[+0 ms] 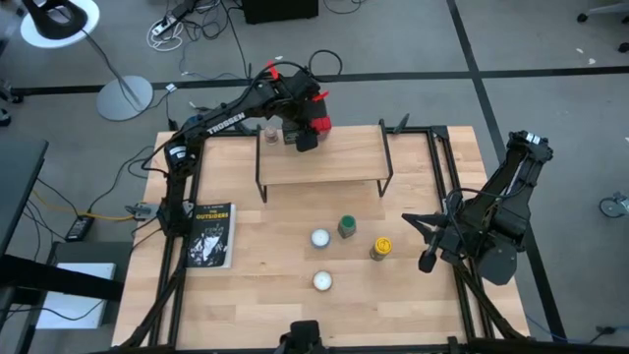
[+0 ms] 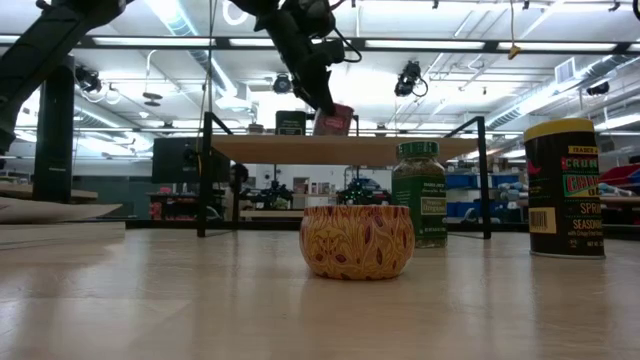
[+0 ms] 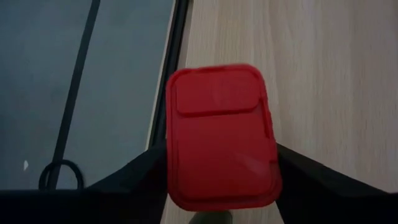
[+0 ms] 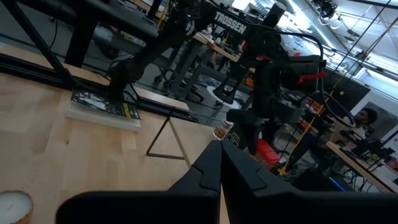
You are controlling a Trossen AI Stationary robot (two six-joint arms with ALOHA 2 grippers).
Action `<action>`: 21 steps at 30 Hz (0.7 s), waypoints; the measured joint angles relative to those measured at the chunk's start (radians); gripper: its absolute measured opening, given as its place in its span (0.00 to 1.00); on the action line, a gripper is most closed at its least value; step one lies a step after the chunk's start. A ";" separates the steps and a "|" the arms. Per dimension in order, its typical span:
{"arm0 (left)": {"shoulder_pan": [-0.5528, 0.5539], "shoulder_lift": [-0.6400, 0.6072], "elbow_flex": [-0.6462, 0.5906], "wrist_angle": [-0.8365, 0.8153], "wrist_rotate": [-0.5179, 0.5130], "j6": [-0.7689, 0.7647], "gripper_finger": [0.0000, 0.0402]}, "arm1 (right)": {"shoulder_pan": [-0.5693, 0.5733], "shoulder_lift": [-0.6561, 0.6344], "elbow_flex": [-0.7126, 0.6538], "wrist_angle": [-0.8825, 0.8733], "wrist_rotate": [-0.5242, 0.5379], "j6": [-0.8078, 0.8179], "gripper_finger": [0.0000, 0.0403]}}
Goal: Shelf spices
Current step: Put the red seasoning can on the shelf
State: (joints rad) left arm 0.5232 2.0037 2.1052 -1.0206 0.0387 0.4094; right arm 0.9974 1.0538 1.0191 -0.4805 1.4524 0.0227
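A: Nearest the low camera, centre frame, what sits on the counter (image 1: 265, 295)?

B: A squat round white object (image 2: 357, 241) with a yellow and red leafy pattern on its side. From above it is the lower white disc (image 1: 321, 281), with a second white round object (image 1: 319, 237) just above it in the frame.

A: And the spices behind it?

B: Right of centre in the overhead view stand a green-lidded jar (image 1: 347, 227) and, a little lower right, a yellow-lidded jar (image 1: 381, 247). In the low view the green-lidded one shows a green label, and the yellow-lidded one at far right is dark with a printed seasoning label.

A: The right hand (image 1: 429, 239)?

B: Lower right of the overhead frame, near the yellow-lidded jar, fingers pressed together and holding nothing.

A: Farther back?

B: The shelf (image 1: 321, 157), a pale wood plank on thin black legs, upper centre. The left hand (image 1: 307, 126) is over its upper left end, pinching the red box (image 3: 222, 138), a flat rounded rectangle with a hinged lid, between its dark fingers (image 3: 137, 174). In the low view the box hangs tilted just above the plank.

A: Anything beside it?

B: A tan jar (image 1: 271, 133) and a dark square tin (image 2: 291, 122) already stand on the shelf. A book (image 1: 210, 235) lies at left on the counter.
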 joint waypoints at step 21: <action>-0.008 -0.001 0.000 -0.002 0.000 -0.021 0.63 | 0.000 0.000 0.000 0.000 0.000 0.000 0.01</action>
State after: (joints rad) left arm 0.5152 2.0029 2.1056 -1.0224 0.0382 0.3882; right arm 0.9974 1.0538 1.0191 -0.4808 1.4521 0.0223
